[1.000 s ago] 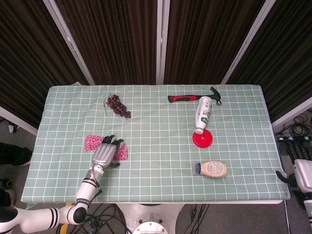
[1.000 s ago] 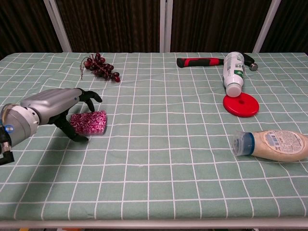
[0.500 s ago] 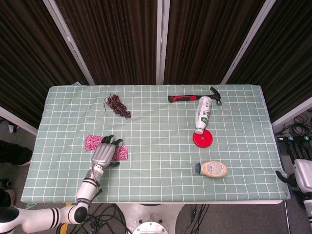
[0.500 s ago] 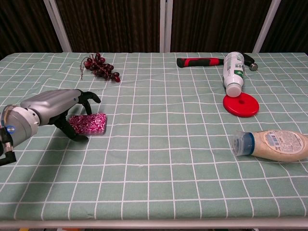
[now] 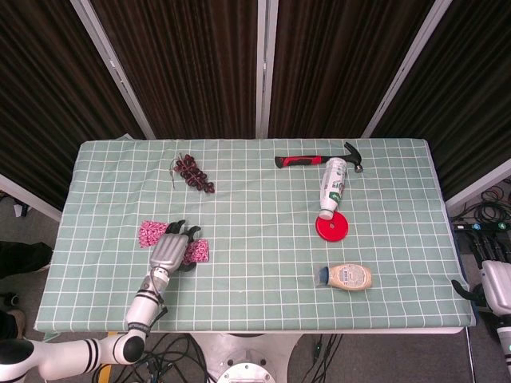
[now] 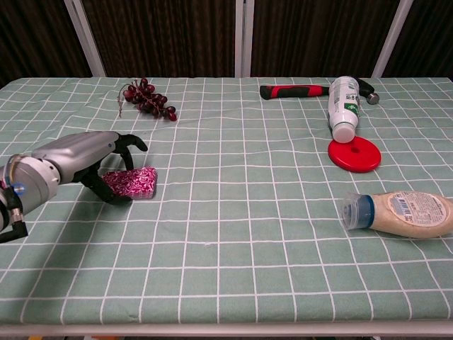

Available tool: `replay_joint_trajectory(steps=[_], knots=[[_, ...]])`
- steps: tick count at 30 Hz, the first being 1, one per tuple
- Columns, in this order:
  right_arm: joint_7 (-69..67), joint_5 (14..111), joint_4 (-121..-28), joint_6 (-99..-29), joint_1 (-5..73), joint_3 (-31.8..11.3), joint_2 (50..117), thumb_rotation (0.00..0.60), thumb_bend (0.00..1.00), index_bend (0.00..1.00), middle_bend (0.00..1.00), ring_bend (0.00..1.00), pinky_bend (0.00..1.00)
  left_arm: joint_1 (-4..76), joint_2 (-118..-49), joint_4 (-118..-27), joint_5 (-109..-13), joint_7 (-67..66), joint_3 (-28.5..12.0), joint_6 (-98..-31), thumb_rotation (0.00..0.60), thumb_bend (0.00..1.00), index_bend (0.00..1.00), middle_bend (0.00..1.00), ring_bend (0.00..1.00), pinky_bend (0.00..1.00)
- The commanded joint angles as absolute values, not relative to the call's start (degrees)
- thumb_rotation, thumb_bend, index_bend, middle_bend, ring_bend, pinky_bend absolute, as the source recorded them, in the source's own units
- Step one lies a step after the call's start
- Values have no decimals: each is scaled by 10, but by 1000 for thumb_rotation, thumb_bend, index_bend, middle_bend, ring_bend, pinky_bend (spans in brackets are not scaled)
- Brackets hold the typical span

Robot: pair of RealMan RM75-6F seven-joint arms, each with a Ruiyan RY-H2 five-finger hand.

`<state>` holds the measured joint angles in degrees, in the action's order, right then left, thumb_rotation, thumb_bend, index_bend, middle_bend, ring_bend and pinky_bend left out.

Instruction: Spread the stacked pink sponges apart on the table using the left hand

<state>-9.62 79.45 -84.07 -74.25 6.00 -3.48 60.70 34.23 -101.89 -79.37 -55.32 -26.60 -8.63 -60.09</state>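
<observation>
Two pink patterned sponges lie apart on the left of the table. One sponge [image 5: 148, 232] sits bare to the left of my left hand [image 5: 170, 249]. The other sponge [image 5: 198, 251] [image 6: 134, 183] lies flat on the cloth, its left end under the hand's arched dark fingers [image 6: 131, 142]. My left hand [image 6: 74, 160] holds that end between thumb and fingers. In the chest view the first sponge is hidden behind the hand. My right hand [image 5: 495, 289] shows only in part, off the table's right edge, and its fingers can be made out.
A bunch of dark grapes [image 5: 194, 173] lies at the back left. A red-handled hammer [image 5: 315, 160], a white bottle [image 5: 333, 185] with a red disc [image 5: 331, 227] at its mouth, and a mayonnaise bottle [image 5: 346, 277] occupy the right half. The green checked cloth [image 5: 255, 263] covers the table.
The sponge in my left hand went from tilted up off the cloth to lying flat. The hand sank slightly.
</observation>
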Motion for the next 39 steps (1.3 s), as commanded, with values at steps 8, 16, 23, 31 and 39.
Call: replay_joint_trajectory(steps=[8,16,23,31,39], knots=[[-96,794,-839,-740,60,-34,609,600,155,0,0,0,0,342,-1016,-797,-554,-257,-92,-604,600,218,199,401,75,91],[-95,792,-839,-740,61,-35,609,600,155,0,0,0,0,341,-1016,-796,-550,-258,-90,-602,600,227,207,423,82,91],[-94,792,-839,-739,61,-35,609,600,156,0,0,0,0,341,-1015,-799,-551,-258,-92,-604,600,230,208,432,92,91],[-95,793,-840,-740,60,-36,609,600,155,0,0,0,0,339,-1001,-816,-553,-265,-92,-614,600,234,208,461,106,91],[-97,795,-839,-742,60,-36,610,600,155,0,0,0,0,306,-952,-882,-565,-278,-76,-668,600,237,208,480,120,91]])
